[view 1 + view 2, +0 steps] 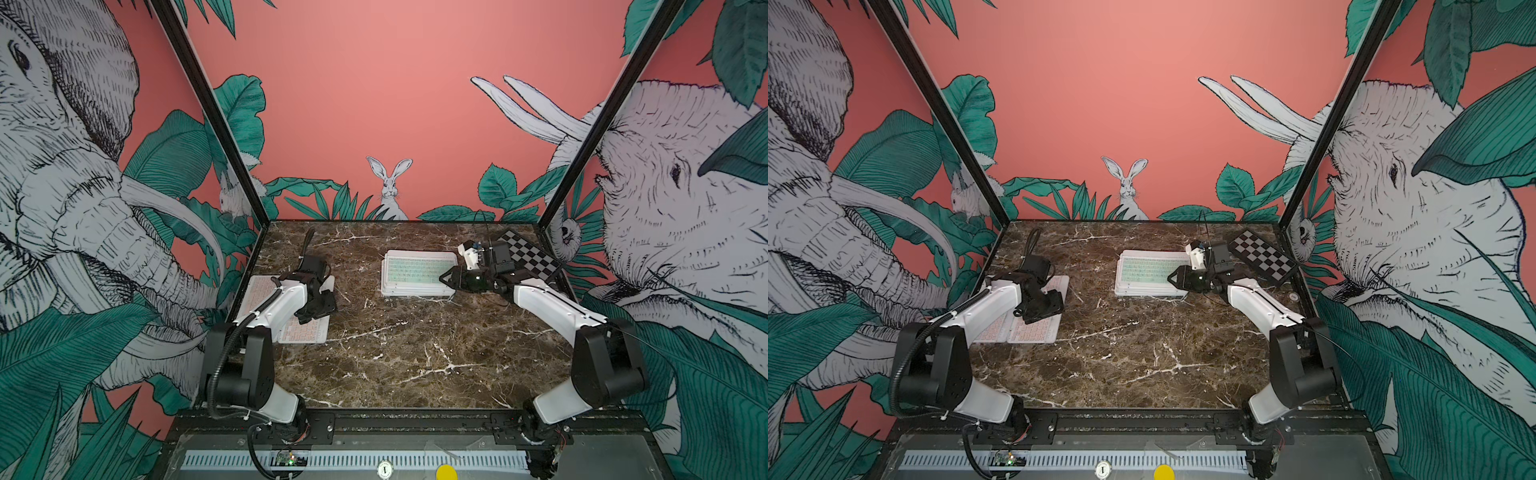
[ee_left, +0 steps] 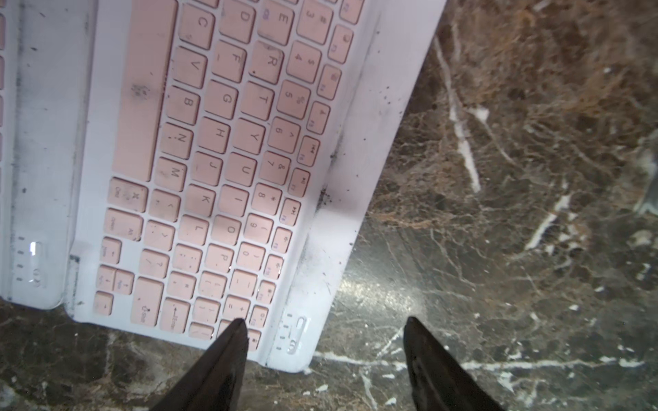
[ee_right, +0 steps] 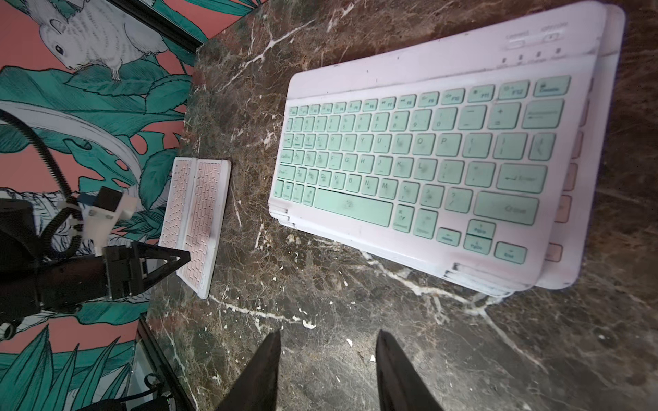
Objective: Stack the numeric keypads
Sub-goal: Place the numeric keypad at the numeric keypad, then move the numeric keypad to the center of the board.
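Both spread-fingered: left hand (image 2: 324, 320) over keypad (image 2: 213, 142), right hand (image 3: 328, 332) near stack (image 3: 427, 160).

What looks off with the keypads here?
Stack is not squared: a pink-keyed keypad juts out from under the mint keypad on top. A loose pink keypad has dark smudges on its frame.

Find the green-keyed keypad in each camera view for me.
Both top views: the green-keyed keypad tops the stack, centre-back of the table.
Left wrist: not in it.
Right wrist: the keypad fills much of the picture.
Shared landmark: the pink keypads, seen in all four.
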Robot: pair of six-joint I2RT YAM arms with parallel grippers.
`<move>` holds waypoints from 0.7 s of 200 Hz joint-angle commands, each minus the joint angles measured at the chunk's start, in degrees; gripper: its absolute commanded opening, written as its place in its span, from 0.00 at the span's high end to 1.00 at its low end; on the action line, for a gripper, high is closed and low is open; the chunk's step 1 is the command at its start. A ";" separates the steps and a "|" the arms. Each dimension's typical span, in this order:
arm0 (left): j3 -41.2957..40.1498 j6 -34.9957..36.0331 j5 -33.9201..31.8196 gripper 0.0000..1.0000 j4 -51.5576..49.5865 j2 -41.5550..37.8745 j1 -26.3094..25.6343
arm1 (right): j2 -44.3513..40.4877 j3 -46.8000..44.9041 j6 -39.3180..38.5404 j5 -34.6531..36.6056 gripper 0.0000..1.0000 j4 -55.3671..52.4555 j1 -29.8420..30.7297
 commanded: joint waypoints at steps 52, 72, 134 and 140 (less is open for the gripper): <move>-1.76 5.12 -0.48 0.30 1.92 3.75 0.47 | -0.21 -2.73 2.56 -0.57 0.57 3.09 1.90; -2.67 5.52 -0.10 0.30 2.63 4.51 0.44 | 0.02 -2.64 2.81 -0.67 0.57 3.18 1.99; -6.87 6.50 5.21 0.31 6.08 6.60 -0.29 | 0.02 -1.24 3.09 -1.13 0.57 2.75 2.06; -7.13 6.50 5.50 0.31 6.13 6.60 -0.62 | 0.02 -1.12 3.16 -1.11 0.57 2.64 2.13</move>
